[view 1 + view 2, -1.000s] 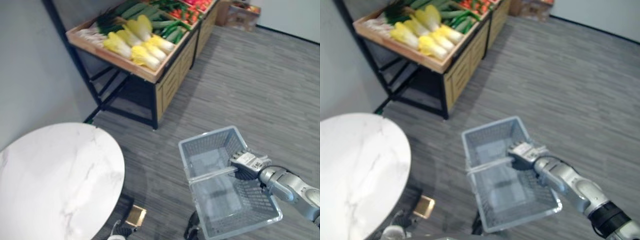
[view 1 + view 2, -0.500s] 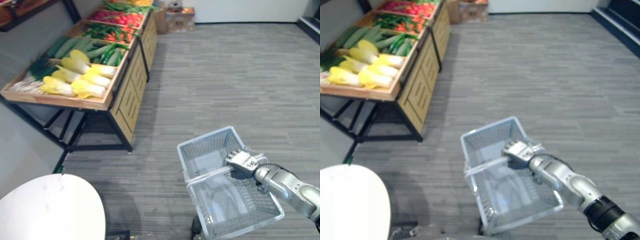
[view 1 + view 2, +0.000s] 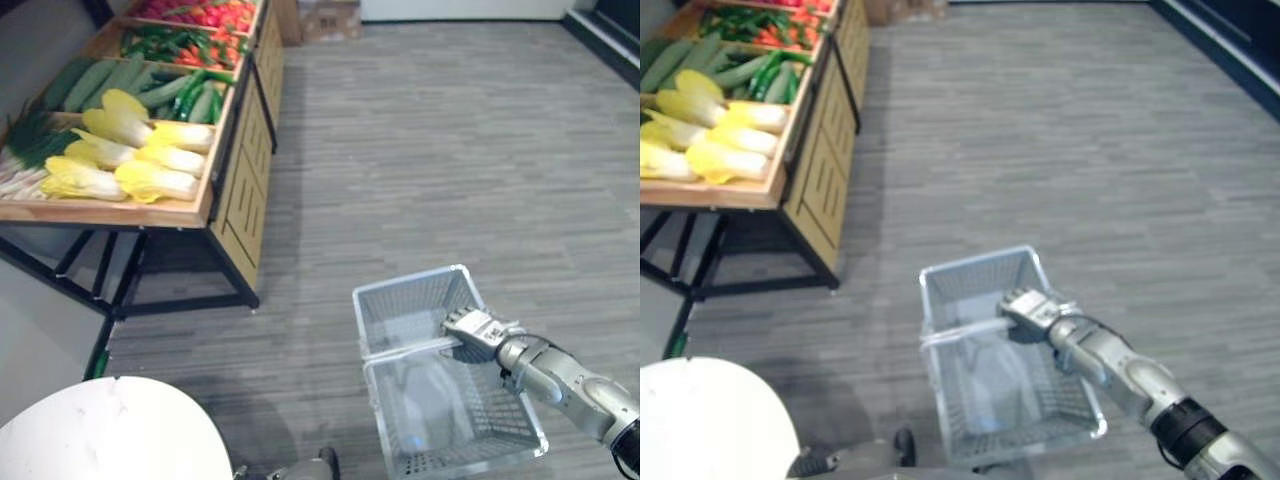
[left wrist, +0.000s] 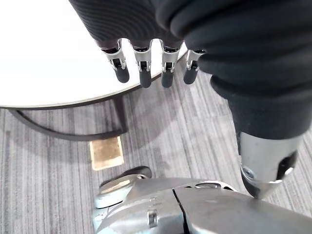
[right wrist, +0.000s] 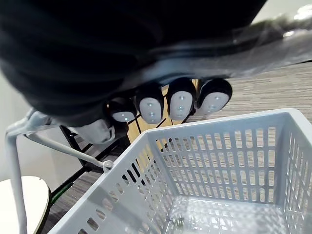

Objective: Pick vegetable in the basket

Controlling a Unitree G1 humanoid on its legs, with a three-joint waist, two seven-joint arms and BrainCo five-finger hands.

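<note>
I see the vegetables [image 3: 130, 165] lying crosswise on the stand [image 3: 150, 212] at upper left, well apart from the empty basket [image 3: 400, 308] at lower right, whose handle [image 3: 405, 350] my right hand [image 3: 478, 333] grips with curled fingers, so I judge my slack, unladen left hand [image 4: 145, 75] the likelier picker.

right hand [image 3: 1032, 311] grips the grey basket [image 3: 980, 285] handle [image 3: 960, 333], vegetable stand [image 3: 820, 180] at far left.

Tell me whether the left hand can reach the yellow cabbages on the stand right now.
Probably not. The left hand hangs by the white table, fingers relaxed, while the cabbages lie on the wooden stand across a stretch of floor. Nothing blocks the way; it looks too far.
</note>
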